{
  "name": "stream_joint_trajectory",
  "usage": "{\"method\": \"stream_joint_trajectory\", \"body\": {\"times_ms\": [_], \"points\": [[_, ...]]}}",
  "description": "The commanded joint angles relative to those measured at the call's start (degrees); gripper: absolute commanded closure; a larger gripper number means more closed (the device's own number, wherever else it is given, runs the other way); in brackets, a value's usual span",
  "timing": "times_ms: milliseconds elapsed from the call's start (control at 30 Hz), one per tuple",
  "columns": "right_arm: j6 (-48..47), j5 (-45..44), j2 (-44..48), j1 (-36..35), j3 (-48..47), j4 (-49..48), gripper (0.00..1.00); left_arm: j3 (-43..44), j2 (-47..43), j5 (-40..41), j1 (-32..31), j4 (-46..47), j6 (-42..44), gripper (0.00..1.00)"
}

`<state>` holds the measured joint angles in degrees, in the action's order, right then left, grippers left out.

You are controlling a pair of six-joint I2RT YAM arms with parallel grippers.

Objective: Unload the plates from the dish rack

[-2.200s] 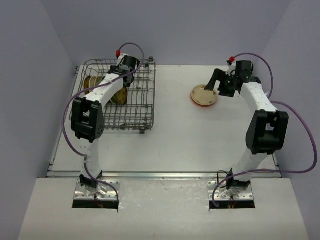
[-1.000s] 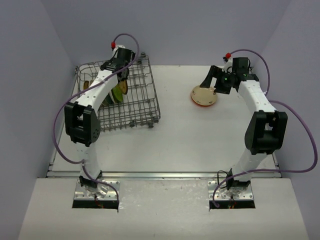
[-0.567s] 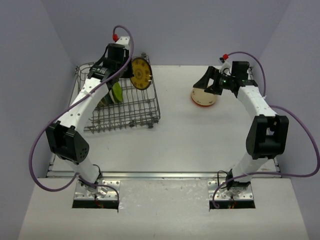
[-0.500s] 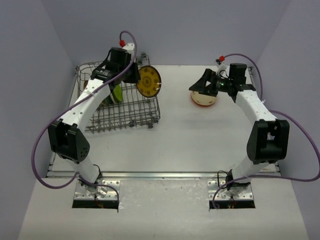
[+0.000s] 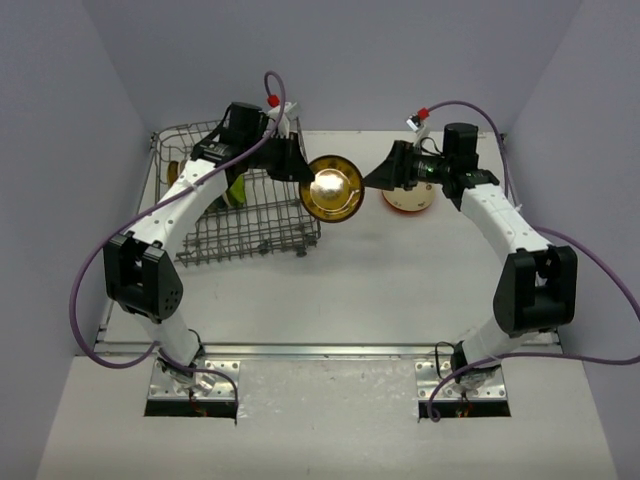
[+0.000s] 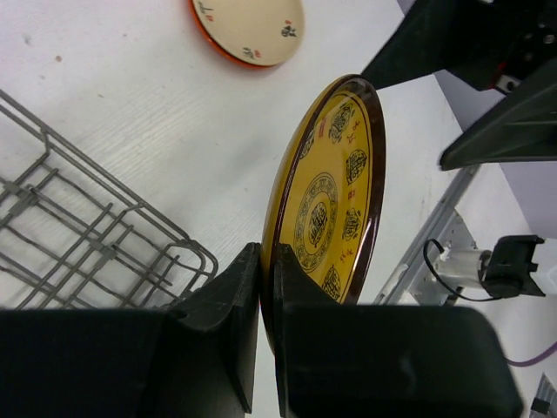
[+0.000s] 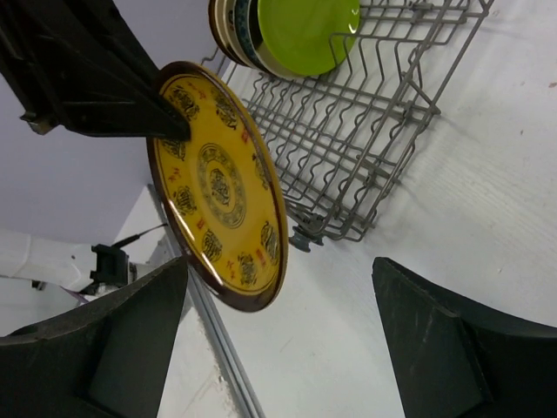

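Lavender walls (image 5: pixel 330 60) on three sides; white bench (image 5: pixel 350 290) below.

- Dish rack (image 5: pixel 260 215): grey wire, far left of the bench, sitting askew to the bench edges. One small wheel shows at its near right corner.
- Lime green plate (image 7: pixel 305 30): on edge in the rack. At least two more rims are packed behind it, one with a teal pattern; I cannot count them for sure.
- Left hand (image 6: pixel 266 270): reaches out past the rack's right side, fingers pinched tight on the rim of the yellow-brown plate (image 5: pixel 334 188).
- That plate is off the bench, in the air between the two hands and just right of the rack. It is held near upright, patterned face turned toward the top camera. The dark rim and ring of motifs are clear in both wrist views.
- Right hand (image 5: pixel 380 178): points left at the plate, fingers spread wide with nothing gripped. Its tips are just beside the plate's right edge; touching or not, cannot tell.
- Orange plate (image 6: pixel 248 26): lies face up on the bench at far centre-right, beige side up. It is well apart from the rack and partly hidden under the right hand in the top view.
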<state>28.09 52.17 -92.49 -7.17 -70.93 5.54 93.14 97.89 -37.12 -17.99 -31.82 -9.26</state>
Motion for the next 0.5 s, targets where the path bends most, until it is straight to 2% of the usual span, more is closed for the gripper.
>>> {"method": "stream_joint_trajectory", "body": {"times_ms": [0, 67, 167, 200, 267, 333, 367, 433, 467], "points": [[-3.38, -1.26, -1.15, -2.60, -3.20, 1.27, 0.19, -0.33, -1.16, -5.45, -1.26, 3.17, 0.45, 1.00], [-3.10, -1.16, -1.50, -3.39, -3.55, 0.93, 0.27, -0.33, -1.03, -5.51, -1.73, 2.70, 0.82, 1.00], [-2.96, -1.09, -1.49, -4.29, -3.87, 0.73, 0.51, -0.32, -0.93, -4.81, -1.96, 2.73, 0.91, 0.99], [-2.96, -0.99, -1.58, -4.43, -3.87, 0.87, 0.63, -0.27, -0.88, -4.43, -1.96, 2.73, 0.91, 0.94], [-2.87, -1.09, -1.71, -4.49, -3.87, 1.20, 0.75, -0.21, -0.82, -4.05, -1.96, 2.64, 0.91, 0.87], [-3.10, -2.70, -1.73, -3.96, -3.50, 2.19, 1.00, 0.17, -0.68, -1.38, -1.94, 2.49, 0.91, 0.58], [-2.98, -3.13, -1.73, -3.48, -3.07, 2.19, 1.00, 0.41, -0.68, 0.38, -1.88, 2.25, 0.91, 0.37], [-1.76, -3.66, -2.03, -2.22, -2.84, 2.16, 1.00, 0.76, -0.89, 3.33, -1.46, 1.67, 0.79, 0.13], [-0.80, -3.92, -2.59, -0.80, -3.06, 2.37, 1.00, 0.94, -1.10, 6.69, -1.10, 1.59, 0.52, 0.07]]}}
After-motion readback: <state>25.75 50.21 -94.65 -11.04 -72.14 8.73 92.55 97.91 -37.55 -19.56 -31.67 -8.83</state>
